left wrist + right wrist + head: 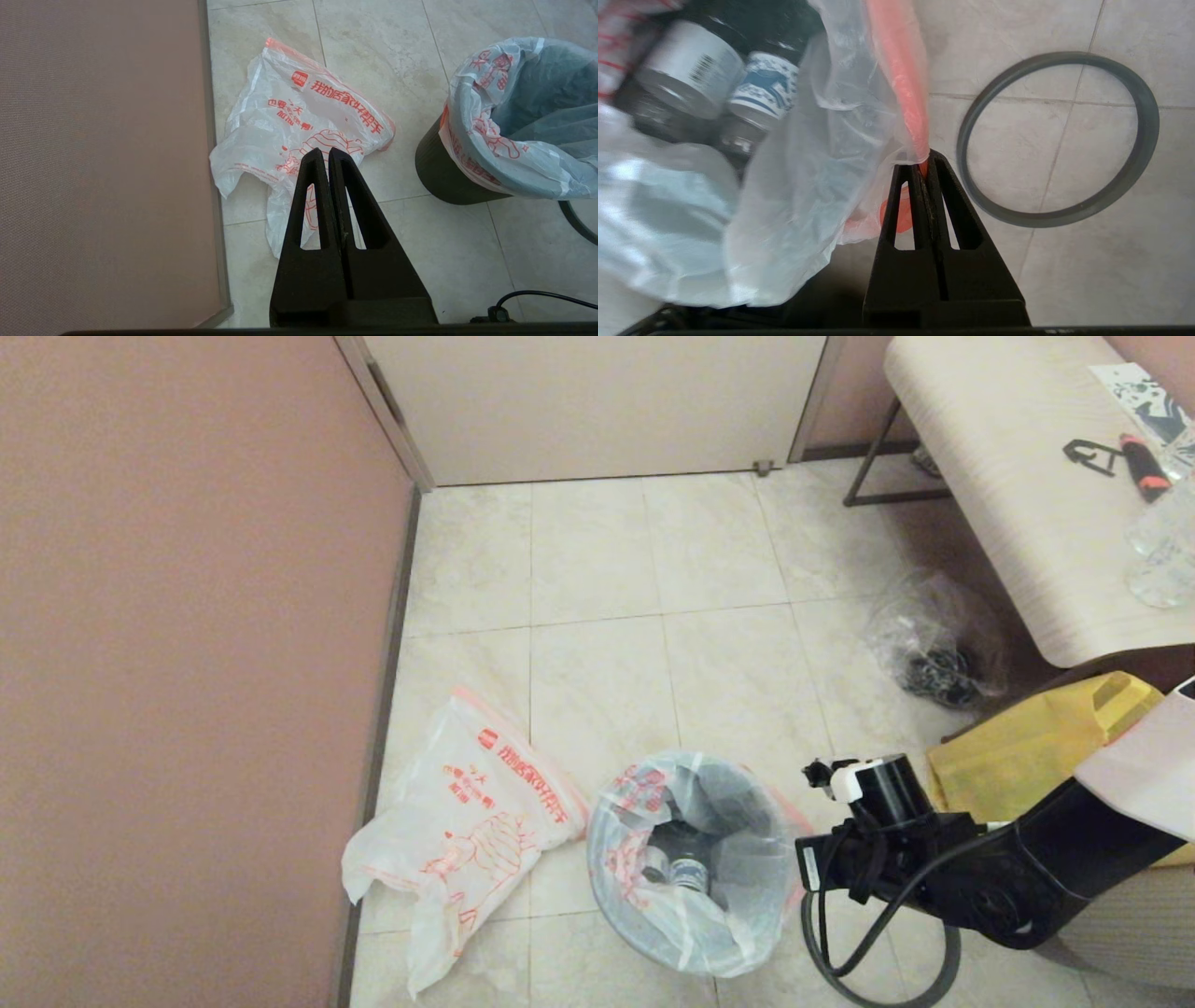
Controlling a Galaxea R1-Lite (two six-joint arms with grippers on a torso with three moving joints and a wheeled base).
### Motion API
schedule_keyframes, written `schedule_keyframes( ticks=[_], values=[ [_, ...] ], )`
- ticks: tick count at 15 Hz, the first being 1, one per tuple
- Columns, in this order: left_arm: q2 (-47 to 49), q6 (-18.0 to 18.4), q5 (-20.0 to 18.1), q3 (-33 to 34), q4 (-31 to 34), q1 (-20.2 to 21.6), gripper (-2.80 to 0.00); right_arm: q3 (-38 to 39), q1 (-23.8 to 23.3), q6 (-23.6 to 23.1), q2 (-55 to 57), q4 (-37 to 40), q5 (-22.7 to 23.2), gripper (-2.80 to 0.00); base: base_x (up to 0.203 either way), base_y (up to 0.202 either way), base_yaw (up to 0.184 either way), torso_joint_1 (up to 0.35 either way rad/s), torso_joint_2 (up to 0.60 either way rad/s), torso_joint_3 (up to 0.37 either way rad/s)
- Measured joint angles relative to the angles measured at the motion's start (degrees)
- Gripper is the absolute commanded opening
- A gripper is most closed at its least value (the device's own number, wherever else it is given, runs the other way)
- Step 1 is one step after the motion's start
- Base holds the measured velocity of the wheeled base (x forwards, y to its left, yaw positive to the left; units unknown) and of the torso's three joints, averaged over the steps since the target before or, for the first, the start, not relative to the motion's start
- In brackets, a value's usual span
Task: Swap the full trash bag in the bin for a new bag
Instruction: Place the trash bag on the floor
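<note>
Full trash bag (686,859) lines bin (441,172) — bottles (738,88) inside.

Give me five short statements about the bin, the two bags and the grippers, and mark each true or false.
1. The right gripper is shut on the orange-red rim of the thin translucent white full trash bag. True.
2. The small round black plastic bin still wears its grey ring. False: the grey ring lies on the tiled floor, apart from the bin.
3. The new white bag with bold red print lies flat on the floor near the pink wall. True.
4. The left gripper grips the new bag. False: it is shut on nothing, above it.
5. The full bag is empty. False: labelled bottles show inside.
</note>
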Motion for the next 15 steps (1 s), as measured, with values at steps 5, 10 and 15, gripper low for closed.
schedule_keyframes(
  ticks=[5, 10, 15],
  values=[
    [0.0, 0.0, 0.0, 0.0, 0.0, 0.0, -2.8, 1.4, 0.2, 1.8, -4.2, 0.1, 3.4, -2.8, 0.0, 0.0, 0.0, 0.0, 0.0, 0.0],
    [0.0, 0.0, 0.0, 0.0, 0.0, 0.0, -2.8, 3.4, 3.1, 4.5, -6.6, 0.1, 9.4, -2.8, 0.0, 0.0, 0.0, 0.0, 0.0, 0.0],
    [0.0, 0.0, 0.0, 0.0, 0.0, 0.0, -2.8, 2.5, 4.2, 5.4, -4.0, -0.3, 19.9, -2.8, 0.0, 0.0, 0.0, 0.0, 0.0, 0.0]
  ],
)
